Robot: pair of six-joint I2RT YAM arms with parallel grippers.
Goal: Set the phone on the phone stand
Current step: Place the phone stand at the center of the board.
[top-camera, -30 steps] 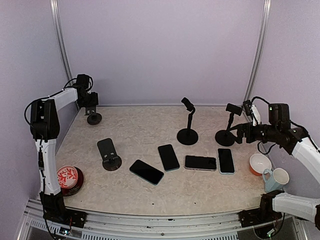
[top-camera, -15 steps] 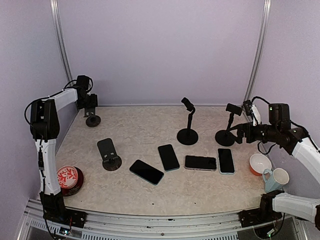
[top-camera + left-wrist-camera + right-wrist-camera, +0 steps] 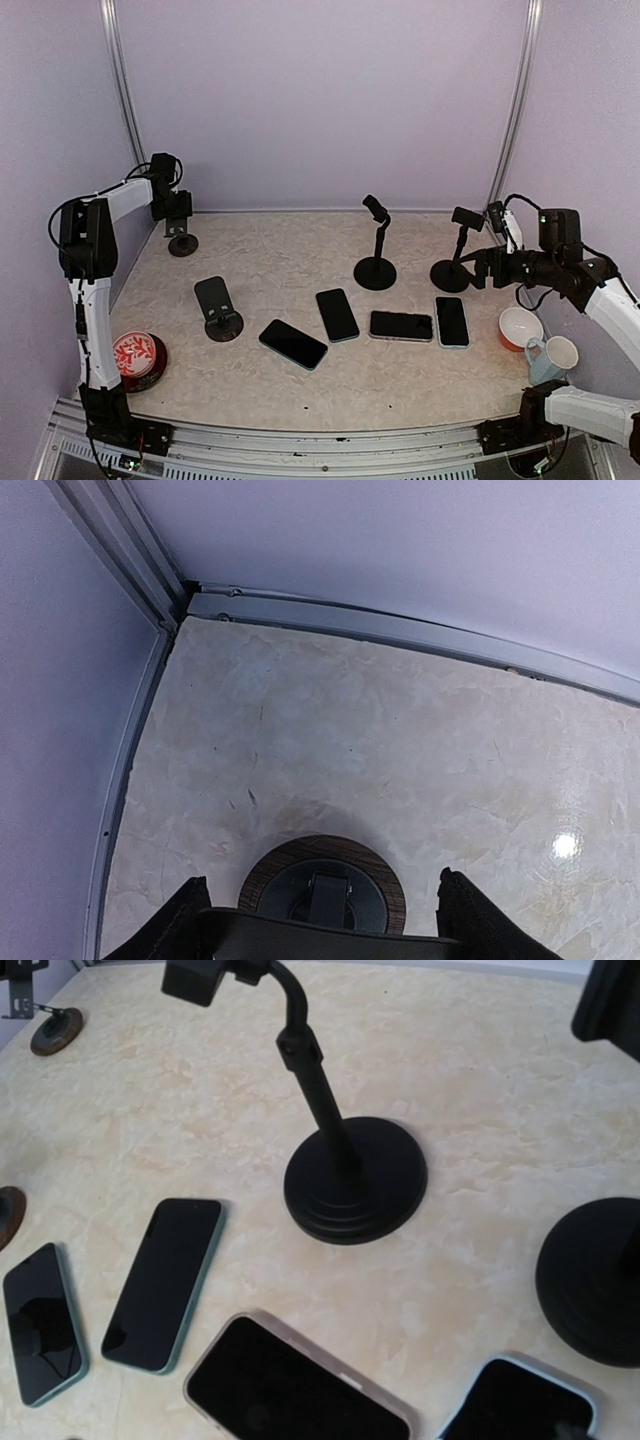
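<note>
Phones [image 3: 400, 325], all four, lie flat mid-worktop [image 3: 280, 260] at six o'clock of the tall stand [image 3: 376, 272], none mounted yet, while left jaws grip the little stand [image 3: 183, 243] at ten o'clock and right jaws gape empty at three o'clock.

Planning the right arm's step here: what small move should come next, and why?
Probably lower the open right pincer toward the blue-edged phone lying flat nearest it; it holds nothing, and the stand beside it carries no phone.
</note>
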